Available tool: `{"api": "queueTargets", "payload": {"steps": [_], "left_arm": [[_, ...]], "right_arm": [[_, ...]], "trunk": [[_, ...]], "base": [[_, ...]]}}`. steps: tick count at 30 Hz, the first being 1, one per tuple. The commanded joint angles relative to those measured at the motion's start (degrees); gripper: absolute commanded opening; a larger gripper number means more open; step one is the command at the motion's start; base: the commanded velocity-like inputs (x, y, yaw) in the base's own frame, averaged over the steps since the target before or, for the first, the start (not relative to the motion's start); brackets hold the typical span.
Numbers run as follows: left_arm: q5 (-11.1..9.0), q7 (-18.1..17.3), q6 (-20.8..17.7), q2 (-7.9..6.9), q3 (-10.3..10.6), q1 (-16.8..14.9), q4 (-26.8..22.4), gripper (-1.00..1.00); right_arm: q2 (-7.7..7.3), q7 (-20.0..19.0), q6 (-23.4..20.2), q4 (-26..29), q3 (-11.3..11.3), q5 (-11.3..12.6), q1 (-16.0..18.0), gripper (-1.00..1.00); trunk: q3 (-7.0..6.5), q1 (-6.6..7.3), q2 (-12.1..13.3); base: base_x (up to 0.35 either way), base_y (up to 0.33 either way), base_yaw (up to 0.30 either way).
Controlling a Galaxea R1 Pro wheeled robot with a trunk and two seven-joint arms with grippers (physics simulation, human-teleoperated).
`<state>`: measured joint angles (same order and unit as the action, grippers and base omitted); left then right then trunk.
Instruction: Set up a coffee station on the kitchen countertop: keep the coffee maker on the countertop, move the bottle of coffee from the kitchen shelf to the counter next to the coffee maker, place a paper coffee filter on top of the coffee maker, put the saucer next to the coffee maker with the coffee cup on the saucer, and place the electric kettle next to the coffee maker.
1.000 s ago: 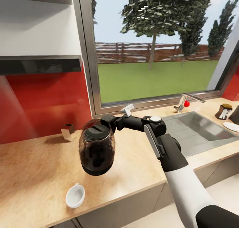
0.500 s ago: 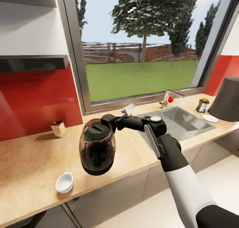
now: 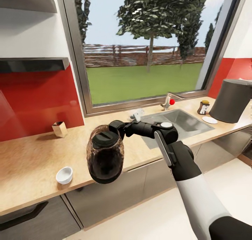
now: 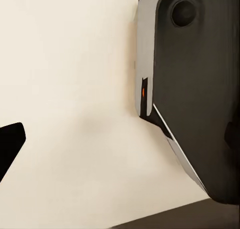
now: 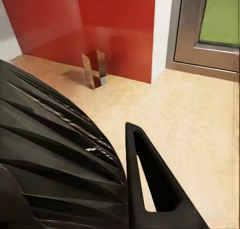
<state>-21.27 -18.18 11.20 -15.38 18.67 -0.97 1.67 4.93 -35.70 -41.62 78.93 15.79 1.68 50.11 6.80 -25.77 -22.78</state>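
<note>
While kettle hangs clamped in right gripper over counter edge | step: carrying it (judged) toward coffee maker, well right past sink | next: set beside it | left gripper: cannot tell

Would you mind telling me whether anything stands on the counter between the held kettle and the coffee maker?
The electric kettle hangs from the right gripper. Toward the coffee maker, the kitchen countertop holds the sink and its faucet; the bottle of coffee and saucer sit beside the machine.
</note>
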Motion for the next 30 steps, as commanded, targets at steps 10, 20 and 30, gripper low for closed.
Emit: {"api": "queueTargets", "payload": {"steps": [10, 20, 30], "left_arm": [[-0.7, 3.6, -0.3, 0.86, 0.4, -0.1, 0.1, 1.00], [-1.0, 14.6, 0.0, 2.14, 0.4, -0.7, -0.1, 1.00], [-1.0, 15.5, 0.1, 2.63, 0.3, -0.9, -0.1, 1.00]], "right_arm": [[-5.12, -0.1, -0.4, 0.2, -1.7, 0.5, -0.2, -1.00], [-5.54, -0.2, -0.3, 0.3, -10.7, 0.5, -3.7, -1.00], [-6.61, -0.1, -0.3, 2.1, -11.9, 0.4, -5.3, -1.00]], "trunk": [[0.12, -0.01, -0.1], [0.12, -0.01, -0.1], [0.12, -0.01, -0.1]], "base": [[-0.061, -0.031, -0.253], [-0.001, 0.000, -0.299], [0.000, 0.000, -0.300]]}}
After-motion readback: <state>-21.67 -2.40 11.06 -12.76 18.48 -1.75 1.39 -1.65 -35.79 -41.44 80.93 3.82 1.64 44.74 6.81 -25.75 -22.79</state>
